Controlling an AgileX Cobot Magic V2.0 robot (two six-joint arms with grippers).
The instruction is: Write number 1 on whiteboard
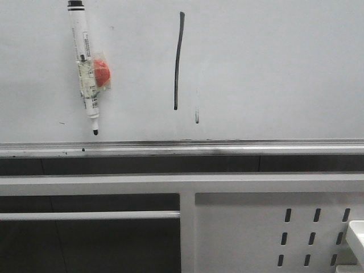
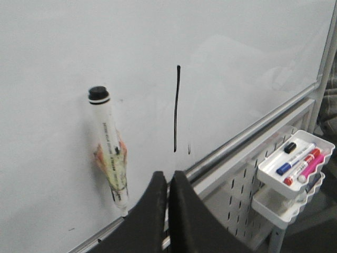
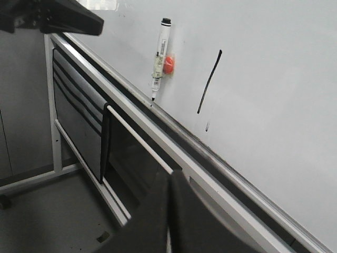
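The whiteboard fills the background, with a silver tray rail along its lower edge. The number 1 is a long thin black stroke on it, also in the left wrist view and the right wrist view. A white marker with a black cap hangs tip down on the board left of the stroke, taped to a red magnet. My left gripper is shut and empty, below the stroke. My right gripper is shut and empty, away from the board. Neither gripper shows in the front view.
A short faint grey mark sits right of the stroke's foot. A white perforated panel stands below the rail. A white tray with several coloured markers hangs on the panel at the right. A dark arm part shows in the right wrist view.
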